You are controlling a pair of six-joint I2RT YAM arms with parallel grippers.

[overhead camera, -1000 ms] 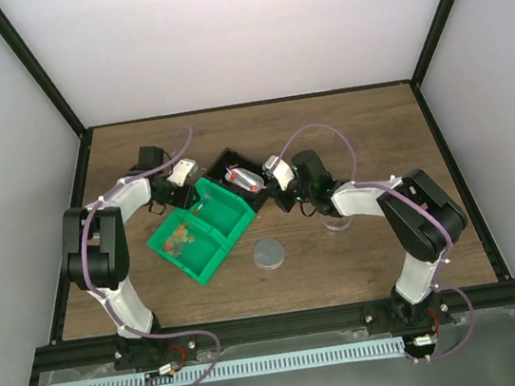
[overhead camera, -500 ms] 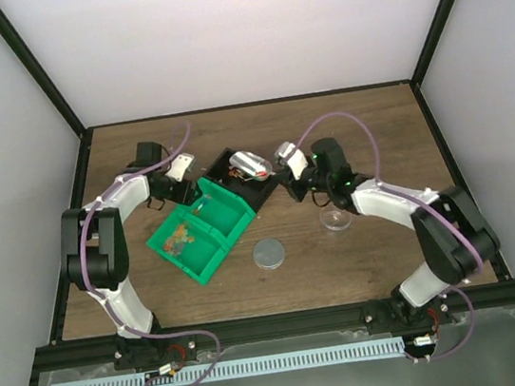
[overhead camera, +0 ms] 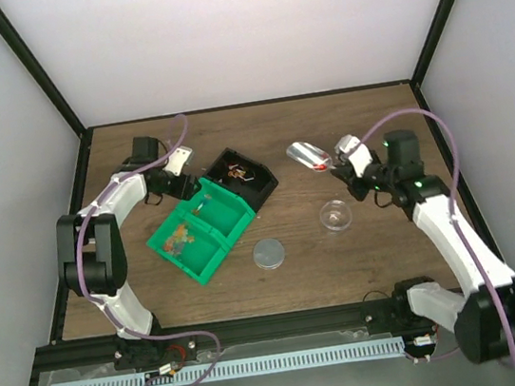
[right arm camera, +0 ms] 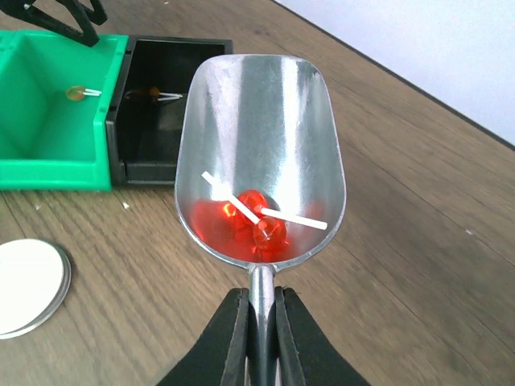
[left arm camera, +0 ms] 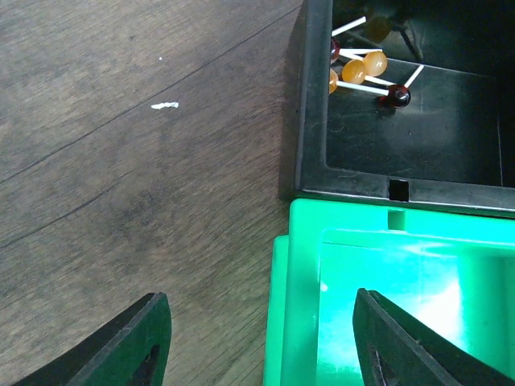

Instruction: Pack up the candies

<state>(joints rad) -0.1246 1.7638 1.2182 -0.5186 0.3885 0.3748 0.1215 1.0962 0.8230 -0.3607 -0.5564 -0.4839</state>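
My right gripper (right arm camera: 259,299) is shut on the handle of a silver scoop (right arm camera: 261,129), which holds two red candies (right arm camera: 259,223) on white sticks. In the top view the scoop (overhead camera: 309,155) hangs above the table, up and left of a small clear cup (overhead camera: 335,215). More candies lie in the black bin (left arm camera: 366,66) and in the green bin's near-left compartment (overhead camera: 179,238). Two candies lie in the green bin's other compartment. My left gripper (left arm camera: 261,346) is open, its jaws either side of the green bin's wall (left arm camera: 302,305) and apart from it.
A round grey lid (overhead camera: 269,253) lies flat in front of the green bin (overhead camera: 232,218). The black bin (overhead camera: 262,188) touches the green bin's far side. Bare wooden table (overhead camera: 373,129) stretches to the right and back, bounded by a black frame.
My right arm has lifted the scoop out of the black bin and swung it right, towards the clear cup. My left gripper has opened at the green bin's far corner.
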